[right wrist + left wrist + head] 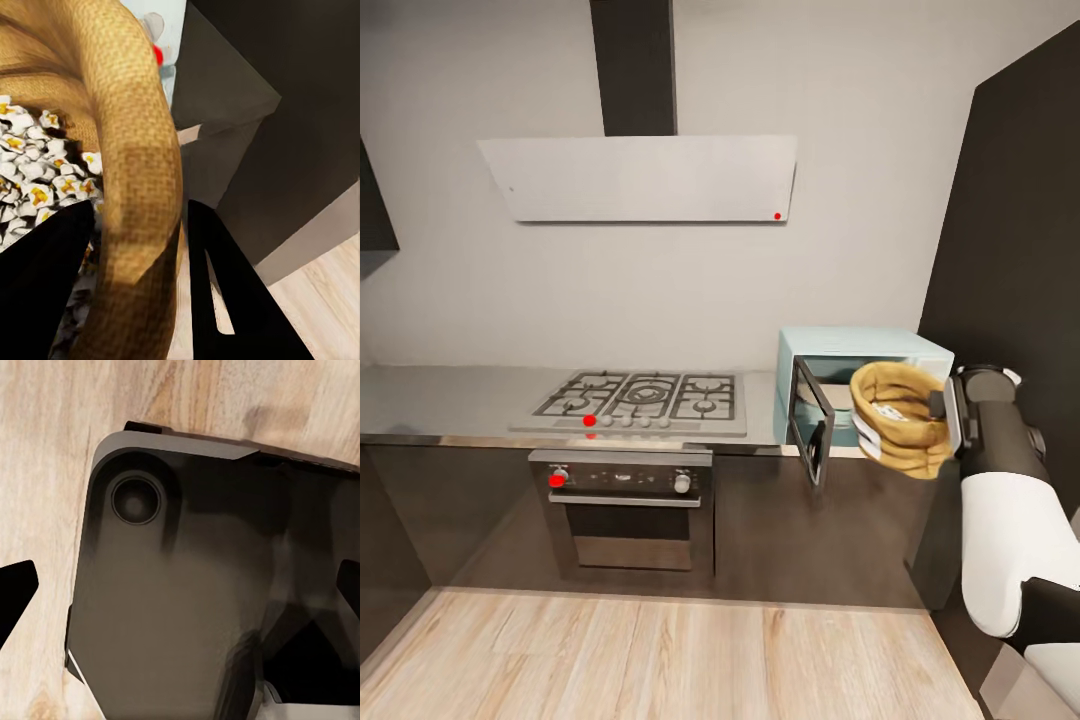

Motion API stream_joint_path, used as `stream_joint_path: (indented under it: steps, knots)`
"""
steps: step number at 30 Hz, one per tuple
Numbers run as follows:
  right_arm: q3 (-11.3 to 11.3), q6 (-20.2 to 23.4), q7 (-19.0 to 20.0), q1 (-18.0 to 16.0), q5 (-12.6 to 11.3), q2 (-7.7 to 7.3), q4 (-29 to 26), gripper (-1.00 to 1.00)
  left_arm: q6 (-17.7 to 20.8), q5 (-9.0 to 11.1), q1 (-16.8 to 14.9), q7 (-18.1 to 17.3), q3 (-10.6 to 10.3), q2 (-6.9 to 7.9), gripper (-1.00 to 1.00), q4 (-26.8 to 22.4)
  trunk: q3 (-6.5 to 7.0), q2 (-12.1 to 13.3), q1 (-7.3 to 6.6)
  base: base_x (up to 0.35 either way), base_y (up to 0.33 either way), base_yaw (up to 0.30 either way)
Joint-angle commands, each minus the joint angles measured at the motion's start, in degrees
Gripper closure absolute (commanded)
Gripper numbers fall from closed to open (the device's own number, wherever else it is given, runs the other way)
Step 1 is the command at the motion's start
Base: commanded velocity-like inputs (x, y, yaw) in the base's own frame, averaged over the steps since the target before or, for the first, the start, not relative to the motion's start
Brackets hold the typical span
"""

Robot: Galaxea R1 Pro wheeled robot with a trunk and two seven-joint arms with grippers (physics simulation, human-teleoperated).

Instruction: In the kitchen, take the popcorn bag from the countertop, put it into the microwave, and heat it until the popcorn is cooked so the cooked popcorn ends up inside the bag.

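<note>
In front of the open microwave [860,365], the bag [900,418] hangs in the air, tilted a little, mouth still mostly up. Right gripper [139,255] is clenched on the bag's thick rim, one finger [45,285] inside, the other outside. Popcorn [34,172] inside looks popped, white and yellow. Bag is likely light and soft; woven wall should sag, so the rolled rim is the sound hold. Tilt risks spilling kernels. Left gripper [180,607] hangs released over the robot's base [187,585] and wood floor [60,450].
</note>
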Motion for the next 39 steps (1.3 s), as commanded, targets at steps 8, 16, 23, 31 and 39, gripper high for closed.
stream_joint_path:
  steps: [8, 16, 23, 31, 39]
  knots:
    - [-0.1, 0.2, 0.1, 0.0, -0.1, -0.21, 3.8, 1.00, -0.1, 0.3, 0.0, 0.0, 0.1, -0.01, -1.00, -0.1, -0.06, 0.0, 0.00, 0.000, 0.000, 0.000]
    - [-0.1, 0.2, 0.1, 0.0, 0.1, -0.21, 3.9, 1.00, -0.1, 0.3, 0.0, 0.0, 0.0, -0.01, -1.00, 0.0, -0.06, 0.0, 0.00, 0.030, 0.000, 0.000]
    - [-0.1, 0.2, 0.1, 0.0, 0.2, -0.21, 3.9, 1.00, -0.1, 0.3, 0.0, 0.0, 0.0, -0.01, -1.00, 0.0, -0.06, 0.0, 0.00, 0.092, 0.000, 0.000]
    - [-0.1, 0.2, 0.4, 0.0, 0.1, -0.21, 3.9, 1.00, -0.1, 0.3, 0.0, 0.0, 0.1, -0.01, -1.00, -0.1, -0.06, 0.0, 0.00, 0.012, 0.000, 0.000]
    - [0.0, 0.2, 0.4, 0.0, 0.2, -0.21, 3.9, 1.00, -0.1, 0.3, 0.0, 0.0, 0.1, -0.01, -1.00, 0.0, -0.06, 0.0, 0.00, 0.251, 0.000, 0.000]
